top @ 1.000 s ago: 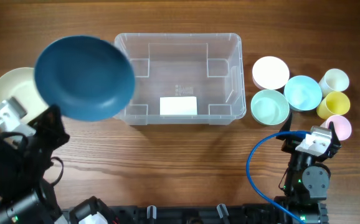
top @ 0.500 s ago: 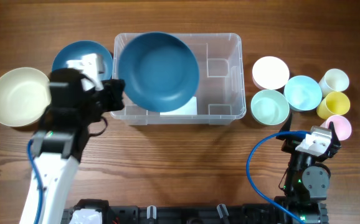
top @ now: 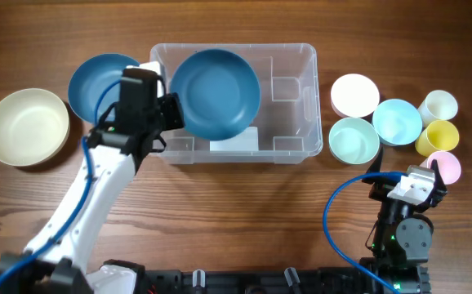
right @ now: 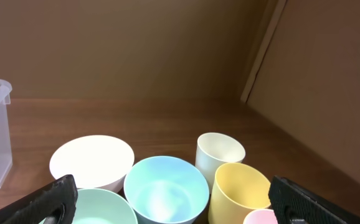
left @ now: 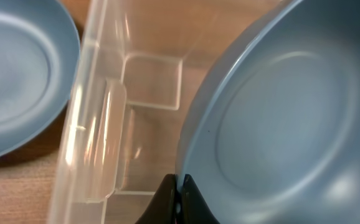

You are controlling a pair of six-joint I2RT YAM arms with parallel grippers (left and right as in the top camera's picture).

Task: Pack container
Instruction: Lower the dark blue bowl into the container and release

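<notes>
Pinching the left rim of a dark blue bowl (top: 215, 92), my left pincer (top: 173, 114) is pressed together, with the bowl's edge caught between the two black fingertips (left: 167, 202). That bowl sits inside the outline of the container (top: 295, 51), over its left and middle part, hollow side up. I cannot tell whether it touches the floor. The bowl covers the upper part of the white label (top: 234, 145) on the container floor. The container stands at the middle of the worktop (top: 220, 212), its clear left wall (left: 99, 124) just beside my wrist. Left of it, outside, lies a second dark blue bowl (top: 89, 82), and further left a cream bowl (top: 25, 126).

My right pincer (right: 174, 196) is spread wide and holds nothing, raised well above the near right of the worktop. Ahead of it stand a white bowl (top: 354, 94), a mint bowl (top: 354, 139), a light blue bowl (top: 397, 121), a cream cup (top: 440, 106), a yellow cup (top: 437, 137) and a pink cup (top: 447, 166), clustered right of the container.
</notes>
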